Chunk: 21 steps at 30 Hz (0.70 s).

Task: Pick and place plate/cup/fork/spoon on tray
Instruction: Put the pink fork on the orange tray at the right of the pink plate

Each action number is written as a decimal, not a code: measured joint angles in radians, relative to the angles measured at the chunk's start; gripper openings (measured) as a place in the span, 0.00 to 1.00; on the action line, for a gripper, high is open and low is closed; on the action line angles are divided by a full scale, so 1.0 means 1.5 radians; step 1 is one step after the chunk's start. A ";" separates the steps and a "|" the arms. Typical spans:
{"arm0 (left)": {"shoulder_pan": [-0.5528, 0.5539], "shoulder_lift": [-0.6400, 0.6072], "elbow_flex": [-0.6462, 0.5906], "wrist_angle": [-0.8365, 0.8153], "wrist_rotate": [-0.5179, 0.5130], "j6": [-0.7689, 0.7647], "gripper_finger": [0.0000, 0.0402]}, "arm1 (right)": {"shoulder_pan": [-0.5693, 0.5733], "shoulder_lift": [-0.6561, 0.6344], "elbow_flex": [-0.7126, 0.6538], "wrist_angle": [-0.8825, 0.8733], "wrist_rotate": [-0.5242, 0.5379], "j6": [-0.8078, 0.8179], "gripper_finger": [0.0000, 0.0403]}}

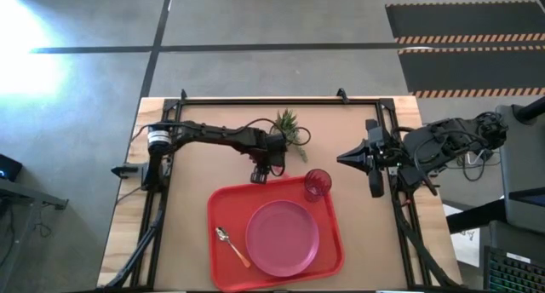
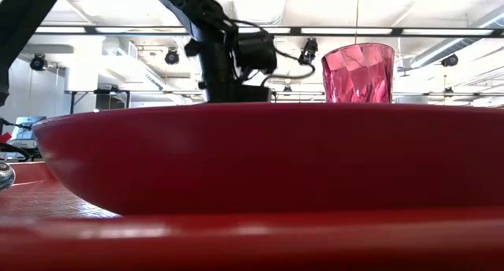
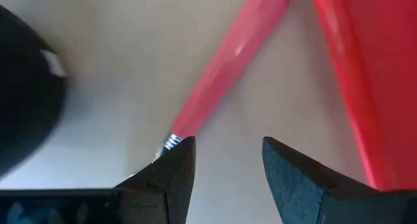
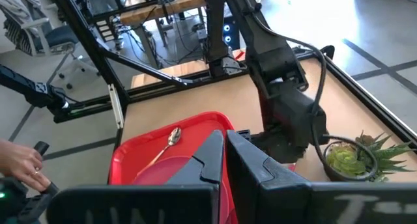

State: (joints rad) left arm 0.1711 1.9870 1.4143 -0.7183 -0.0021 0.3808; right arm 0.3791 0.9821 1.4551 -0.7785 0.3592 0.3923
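Note:
The red tray [image 1: 223,199] lies at the table's near middle. On it are the pink plate [image 1: 283,237], the orange-handled spoon [image 1: 232,245] at its left, and the red-pink cup [image 1: 317,184], upright in its far right corner. The fork [image 3: 228,68] lies flat on the table just beyond the tray's far rim [image 3: 352,74]. My left gripper [image 1: 260,175] points down over the fork's metal end [image 3: 171,142], fingers open, one finger over the fork's line. My right gripper [image 1: 345,159] hovers at the table's right, shut and empty. My left gripper stands open over the fork from above. One fingertip [image 3: 176,168] covers the fork's metal neck [image 3: 171,142], where the pink handle ends. I cannot tell whether it touches the fork. The fork lies flat on the table.
A small potted green plant [image 1: 289,127] stands on the table just beyond my left gripper. A dark frame runs along the table's far, left and right edges. A person's hand [image 4: 19,162] shows beyond the table in the right wrist view.

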 joint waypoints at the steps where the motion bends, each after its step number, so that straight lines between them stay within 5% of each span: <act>1: 0.000 0.006 0.000 -0.003 0.000 0.000 0.40 | 0.000 0.001 0.000 0.000 0.000 0.000 0.02; 21: 0.010 0.024 0.076 -0.018 -0.016 0.065 0.40 | 0.000 0.003 0.000 -0.001 0.000 0.005 0.02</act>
State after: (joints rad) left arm 0.1862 2.0233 1.5279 -0.7447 -0.0266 0.4779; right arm 0.3790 0.9859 1.4548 -0.7795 0.3588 0.4004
